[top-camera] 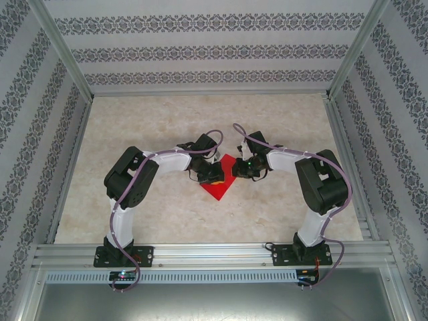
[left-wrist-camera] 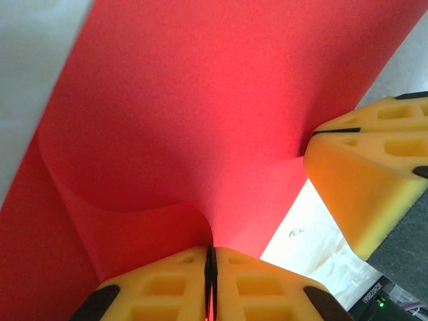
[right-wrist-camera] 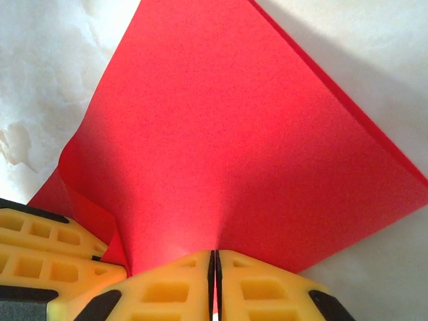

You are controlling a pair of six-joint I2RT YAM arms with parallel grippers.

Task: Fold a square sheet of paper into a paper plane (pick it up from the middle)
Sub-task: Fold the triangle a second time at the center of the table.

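- The left fingers (left-wrist-camera: 224, 264), two yellow moulded blocks with black trim, are pressed together with only a thin seam between them. They pinch a raised fold of the square sheet of thin bright red paper (left-wrist-camera: 200, 100).
- In the left wrist view, the paper curls up out of that pinch in a smooth bend and then spreads wide and flat beyond it.
- The right fingers (right-wrist-camera: 227, 264), of the same yellow and black make, are also closed tight. They clamp the same red sheet (right-wrist-camera: 234, 134) at its near edge, where a soft ridge runs up from the seam.
- The two pairs of fingers sit just beside each other, each showing at the side of the other's wrist view.
- From above, the red sheet (top-camera: 217, 187) lies between the two wrists near the middle of the tabletop (top-camera: 167, 120), with one corner pointing towards the arm bases.
- The left arm (top-camera: 127, 180) and the right arm (top-camera: 321, 180), white and black, bend inward from either side.
- The tabletop is pale, marbled beige.
- Silver aluminium rails (top-camera: 200, 254) frame it, and walls (top-camera: 200, 50) papered in grey ornamental bands enclose it.
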